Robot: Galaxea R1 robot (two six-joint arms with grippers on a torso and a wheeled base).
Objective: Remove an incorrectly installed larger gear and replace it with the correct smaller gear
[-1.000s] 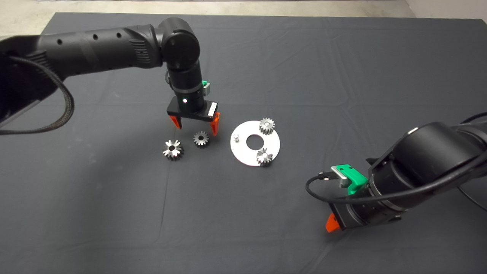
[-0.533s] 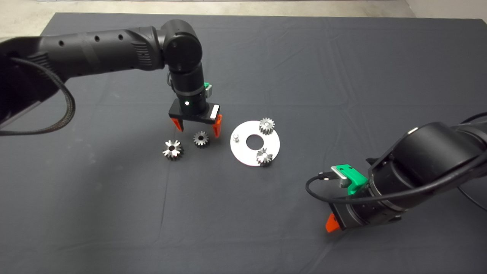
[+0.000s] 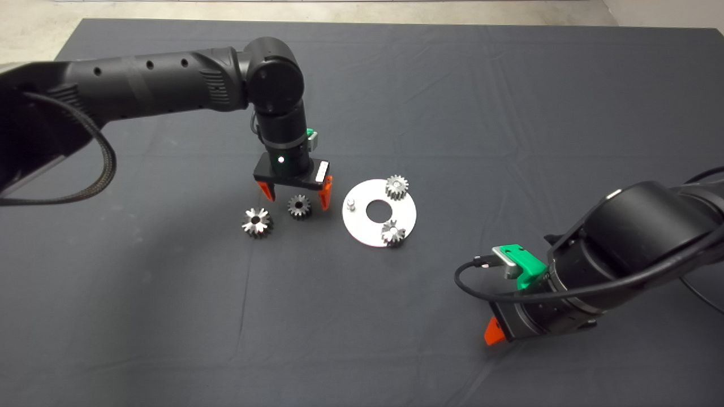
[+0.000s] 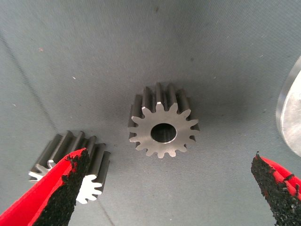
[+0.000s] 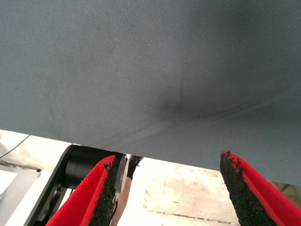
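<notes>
My left gripper (image 3: pixel 295 195) is open and hangs just above a smaller gear (image 3: pixel 298 206) lying flat on the mat, with one red finger on either side of it. In the left wrist view that smaller gear (image 4: pixel 163 126) sits between the open fingers (image 4: pixel 61 197) and nothing touches it. The larger gear (image 3: pixel 257 222), with deep star-like teeth, lies on the mat to the left; in the left wrist view it (image 4: pixel 63 143) is partly hidden behind one finger. My right gripper (image 3: pixel 494 332) is parked at the lower right, open (image 5: pixel 168 160) and empty.
A round silver plate (image 3: pixel 362 226) with a centre hole lies right of the left gripper. It carries two small gears (image 3: pixel 396 186) (image 3: pixel 392 232) and a bare pin (image 3: pixel 351 203). Its edge shows in the left wrist view (image 4: pixel 288 113). The right wrist view shows the mat's edge and the floor beyond.
My left gripper has moved lower and slightly right, closer around the smaller gear on the mat. Gears, plate and right arm have not moved.
</notes>
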